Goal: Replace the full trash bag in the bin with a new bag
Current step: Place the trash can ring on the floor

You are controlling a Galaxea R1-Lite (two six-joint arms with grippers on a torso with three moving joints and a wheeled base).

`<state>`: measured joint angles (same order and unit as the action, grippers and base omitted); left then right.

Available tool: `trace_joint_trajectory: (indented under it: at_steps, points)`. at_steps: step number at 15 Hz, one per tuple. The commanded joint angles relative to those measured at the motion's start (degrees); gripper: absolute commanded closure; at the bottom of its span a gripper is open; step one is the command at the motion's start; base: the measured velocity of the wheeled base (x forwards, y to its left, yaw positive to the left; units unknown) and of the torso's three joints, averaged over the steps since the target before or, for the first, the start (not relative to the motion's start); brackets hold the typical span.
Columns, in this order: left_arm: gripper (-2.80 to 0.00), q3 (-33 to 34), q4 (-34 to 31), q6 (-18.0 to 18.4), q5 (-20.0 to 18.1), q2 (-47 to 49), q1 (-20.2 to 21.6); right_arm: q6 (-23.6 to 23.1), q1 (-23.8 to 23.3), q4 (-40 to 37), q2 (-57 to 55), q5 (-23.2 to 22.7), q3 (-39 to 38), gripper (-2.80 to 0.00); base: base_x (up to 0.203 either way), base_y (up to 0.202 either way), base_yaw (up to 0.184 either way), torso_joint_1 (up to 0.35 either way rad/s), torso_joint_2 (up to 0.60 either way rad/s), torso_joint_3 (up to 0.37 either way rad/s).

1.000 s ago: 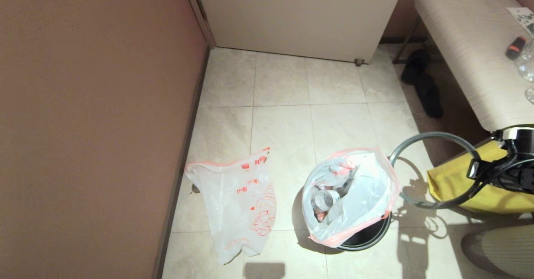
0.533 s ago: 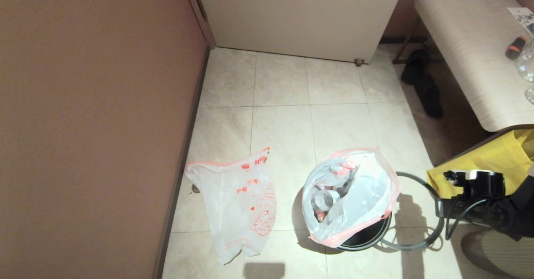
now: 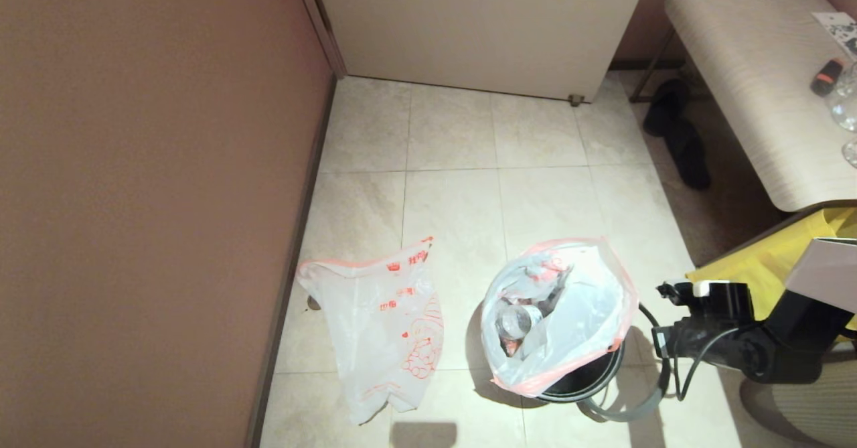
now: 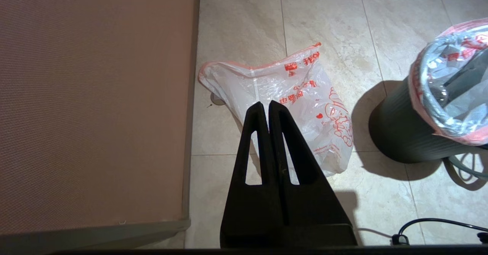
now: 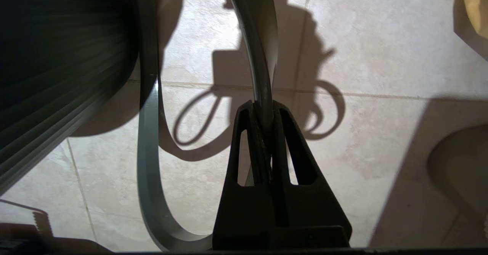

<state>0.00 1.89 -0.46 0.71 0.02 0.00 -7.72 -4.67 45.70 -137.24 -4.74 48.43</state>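
Right gripper [image 5: 263, 104] is low beside the bin [image 3: 582, 382], on the bin's right in the head view, fingers pinched tight on the grey hoop rim [image 5: 146, 163]. The hoop is off the bin: it curves down from the fingers toward the tiled floor [image 3: 455, 200] and passes just beside the bin's ribbed black wall [image 5: 57, 56]; whether its low edge touches the tiles is hard to tell from the wrist view. The full trash bag [image 3: 556, 314] sits in the bin, mouth open, pink-red edge [image 3: 569, 366] folded over the bin's lip, a bottle [image 3: 514, 321] and other rubbish showing through. The new bag [image 3: 381, 327] lies flat on the floor to the bin's left, well apart from it, near the brown wall [image 3: 147, 200], red characters and cartoon print facing up. Left gripper [image 4: 268, 104] is held high and back, pointing toward the new bag, fingers pressed together, holding nothing. A yellow bag [image 3: 776, 267] sits behind the right arm, under the pale bench [image 3: 750, 73]
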Motion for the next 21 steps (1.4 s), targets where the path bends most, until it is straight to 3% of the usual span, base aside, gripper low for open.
trace_joint_trajectory:
  at_steps: [1, 4, 8, 13, 14, 21]
  points:
    - [0.00, 0.0, 0.0, -0.1, 0.0, 0.0, 0.0, 0.6, 2.5, 0.2, 0.0, 0.3, 0.2, 0.00, 0.000, 0.000, 0.000, 0.000, 0.00, 0.000]
    - [0.00, 0.0, 0.0, -0.1, 0.1, 0.0, 0.0, 0.9, 3.5, 0.2, -0.3, 2.3, 1.4, 0.00, 0.000, 0.000, 0.000, 0.000, 0.00, 0.000]
    - [0.00, 0.0, 0.0, -0.1, 0.0, 0.0, 0.0, -2.6, -2.7, 0.4, -2.2, 2.4, 3.0, 0.00, 0.000, 0.000, 0.000, 0.000, 0.00, 0.000]
    - [0.00, 0.0, 0.0, -0.1, 0.0, 0.0, 0.0, -5.2, -6.8, 10.8, -8.0, 1.8, 3.1, 0.00, 0.000, 0.000, 0.000, 0.000, 0.00, 0.000]
    - [0.00, 0.0, 0.0, -0.1, 0.0, 0.0, 0.0, -5.3, -7.1, 11.2, -8.0, 1.7, 3.0, -2.80, 0.000, 0.000, 0.000, 0.000, 0.00, 0.000]
    - [0.00, 0.0, 0.0, -0.1, 0.0, 0.0, 0.0, -4.9, -7.2, 12.2, 6.9, 1.6, -7.5, -2.80, 0.000, 0.000, 0.000, 0.000, 0.00, 0.000]
